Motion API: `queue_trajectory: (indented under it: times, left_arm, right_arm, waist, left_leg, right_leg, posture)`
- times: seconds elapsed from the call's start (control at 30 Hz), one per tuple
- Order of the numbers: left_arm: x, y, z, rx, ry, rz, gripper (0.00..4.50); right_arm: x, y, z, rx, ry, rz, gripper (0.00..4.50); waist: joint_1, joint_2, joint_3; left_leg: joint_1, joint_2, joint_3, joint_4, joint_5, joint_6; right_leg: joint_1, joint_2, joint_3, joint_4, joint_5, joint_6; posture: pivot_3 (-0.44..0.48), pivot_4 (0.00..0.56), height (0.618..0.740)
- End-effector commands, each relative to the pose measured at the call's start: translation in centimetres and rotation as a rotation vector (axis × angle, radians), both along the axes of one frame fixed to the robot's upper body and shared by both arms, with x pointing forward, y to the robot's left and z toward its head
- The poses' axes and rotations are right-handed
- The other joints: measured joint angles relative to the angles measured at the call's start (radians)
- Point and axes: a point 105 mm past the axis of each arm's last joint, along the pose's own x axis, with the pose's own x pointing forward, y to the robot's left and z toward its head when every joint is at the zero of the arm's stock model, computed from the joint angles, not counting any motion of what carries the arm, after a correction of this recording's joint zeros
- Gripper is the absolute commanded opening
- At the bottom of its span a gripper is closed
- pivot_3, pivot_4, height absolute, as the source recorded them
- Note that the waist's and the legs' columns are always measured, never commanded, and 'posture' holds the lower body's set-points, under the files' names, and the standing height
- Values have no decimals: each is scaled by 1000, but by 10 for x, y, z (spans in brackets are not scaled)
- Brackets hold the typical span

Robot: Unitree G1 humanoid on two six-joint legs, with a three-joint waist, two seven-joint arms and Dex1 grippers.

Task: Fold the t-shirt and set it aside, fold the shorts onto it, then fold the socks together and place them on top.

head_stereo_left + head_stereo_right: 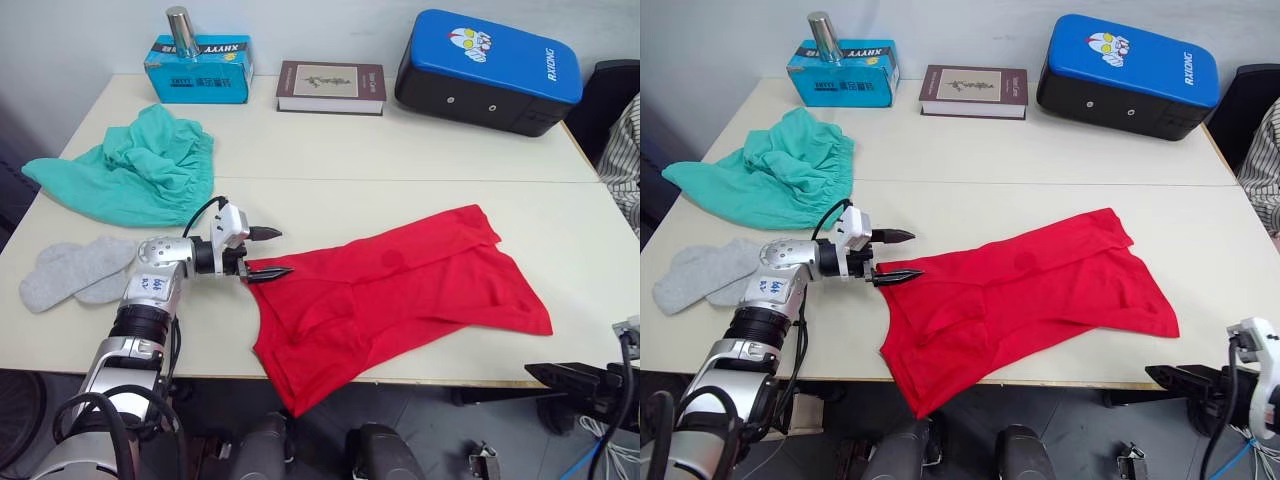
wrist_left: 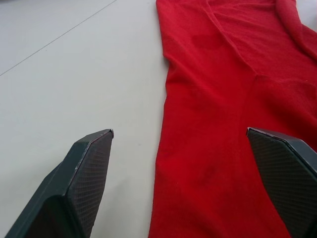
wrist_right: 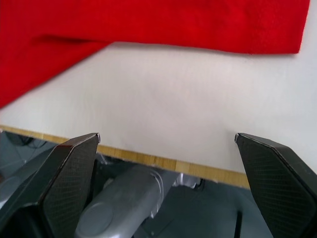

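The socks (image 1: 72, 272) are lying at the table's (image 1: 400, 150) left edge, the shorts (image 1: 135, 165) bunched behind them. The left gripper (image 1: 266, 252) is hovering with fingers spread wide at the shirt's (image 1: 400, 290) left edge. The shirt is overhanging the front edge. The right gripper (image 3: 166, 144) is moving wide open off the front right corner.
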Motion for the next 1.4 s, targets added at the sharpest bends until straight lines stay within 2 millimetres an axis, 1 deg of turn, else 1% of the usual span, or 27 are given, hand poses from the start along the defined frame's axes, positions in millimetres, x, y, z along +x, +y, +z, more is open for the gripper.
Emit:
queue_trajectory:
  times: [0.03, 0.13, 0.27, 0.33, 0.4, 0.47, 0.6, 0.73, 0.8, 0.9, 0.93, 1.0, 1.07, 1.17, 1.2, 1.27, 1.3, 1.33, 1.4]
  left_arm:
    - [5, -2, 0, 26, 25, -5, 4500]
    - [6, -3, -2, 42, 50, -14, 4500]
    - [5, -6, -2, 39, 47, -22, 4500]
    - [4, -6, -3, 39, 49, -26, 4500]
    - [3, -6, -4, 39, 51, -28, 4500]
    - [2, -5, -5, 37, 51, -25, 4500]
    - [1, -3, -6, 37, 54, -19, 4500]
    - [-1, -1, -8, 40, 58, -17, 4500]
    - [-2, -2, -10, 39, 61, -17, 4500]
    - [-3, -3, -12, 37, 63, -18, 4500]
    - [-3, -4, -12, 35, 64, -19, 4500]
    - [-3, -5, -12, 34, 64, -20, 4500]
    - [-3, -4, -13, 34, 63, -19, 4500]
    - [-4, -1, -14, 35, 61, -14, 4500]
    - [-4, 0, -14, 35, 60, -11, 4500]
    - [-4, 1, -14, 36, 60, -7, 4500]
    - [-4, 2, -14, 37, 60, -5, 4500]
    - [-4, 3, -14, 36, 60, -2, 4500]
    - [-2, 4, -13, 37, 59, 5, 4500]
  right_arm:
    - [10, 8, -2, 88, -26, -80, 4459]
    - [20, 10, -4, 108, -49, -129, 4459]
    - [40, 8, -7, 64, -90, -178, 4459]
    - [49, 7, -3, 60, -129, -188, 4459]
    - [57, 6, 1, 53, -167, -200, 4459]
    - [64, 6, 10, 54, -218, -204, 4459]
    - [75, 10, 27, 62, -287, -178, 4459]
    - [84, 21, 43, 8, -321, -92, 4459]
    - [92, 31, 53, 36, -342, -61, 4459]
    - [97, 43, 56, 63, -347, -14, 4459]
    - [97, 44, 55, 64, -346, -11, 4459]
    - [97, 39, 52, 49, -340, -27, 4459]
    - [91, 26, 57, 51, -364, -66, 4459]
    - [74, 6, 58, 45, -350, -122, 4459]
    - [66, 1, 56, 43, -329, -131, 4459]
    - [59, -2, 53, 44, -306, -138, 4459]
    - [53, -5, 50, 44, -288, -144, 4459]
    - [44, -10, 43, 44, -253, -161, 4459]
    - [34, -17, 29, 22, -202, -192, 4459]
  waist:
    - [-5, 0, 0]
    - [-9, -2, -1]
    - [-11, -4, -2]
    - [-9, -4, -2]
    - [-7, -4, -2]
    - [-6, -4, -2]
    - [-6, -4, -2]
    - [-7, -4, -2]
    - [-8, -4, -2]
    - [-7, -4, -2]
    - [-6, -4, -2]
    - [-2, -4, -2]
    - [2, -4, -2]
    - [12, -4, -2]
    - [14, -4, -2]
    - [17, -4, -2]
    - [17, -4, -2]
    - [17, -4, -2]
    - [17, -4, -2]
  left_leg:
    - [0, 0, 0, 0, 1, -1]
    - [1, 0, 0, 0, 2, -2]
    - [1, 1, 0, 0, 2, -2]
    - [1, 0, 0, 0, 2, -2]
    - [1, 0, 0, 0, 2, -1]
    - [1, 0, 0, 0, 2, -1]
    - [0, 0, 0, 0, 2, -1]
    - [0, 0, 1, -1, 2, -2]
    - [0, 0, 1, 0, 2, -2]
    - [-1, 0, 0, -1, 3, -3]
    - [-1, 0, 0, -1, 3, -3]
    - [-1, 0, 0, -1, 3, -3]
    - [-2, -1, 0, -1, 3, -3]
    - [-2, -1, 0, 0, 3, -2]
    - [-2, -1, 0, 0, 2, -2]
    - [-2, -1, 0, -1, 2, -2]
    - [-2, -1, 0, -1, 3, -2]
    - [-2, -1, 0, 0, 3, -2]
    - [-2, 0, -1, -1, 3, -2]
  right_leg:
    - [0, 0, 0, 1, 0, 0]
    - [0, 0, 1, 1, 0, 0]
    - [-1, 0, 2, 1, 0, 0]
    - [-1, 0, 2, 1, 0, 0]
    - [-1, 0, 2, 2, 0, 0]
    - [-1, 0, 2, 2, 0, 0]
    - [-3, 0, 2, 5, 0, 0]
    - [-6, 0, 2, 8, 0, 0]
    - [-7, 0, 2, 9, 0, 0]
    - [-7, 0, 2, 10, 0, 0]
    - [-7, 0, 2, 10, 0, 0]
    - [-7, 0, 2, 9, 0, 0]
    - [-7, -1, 2, 9, 0, 0]
    - [-7, -1, 2, 8, 0, 0]
    - [-7, -1, 2, 8, 0, 0]
    - [-7, -1, 2, 8, 0, 0]
    - [-7, 0, 2, 8, 0, 0]
    - [-7, 0, 1, 8, 0, 0]
    - [-7, 0, 1, 8, 0, 0]
  posture:
    - [0, 150, 740]
    - [0, 150, 740]
    - [0, 150, 740]
    - [0, 150, 740]
    - [0, 150, 740]
    - [0, 150, 740]
    - [0, 150, 740]
    - [0, 150, 740]
    - [0, 150, 740]
    - [0, 150, 740]
    - [0, 150, 740]
    - [0, 150, 740]
    - [0, 150, 740]
    - [0, 150, 740]
    - [0, 150, 740]
    - [0, 150, 740]
    - [0, 150, 740]
    - [0, 150, 740]
    - [0, 150, 740]
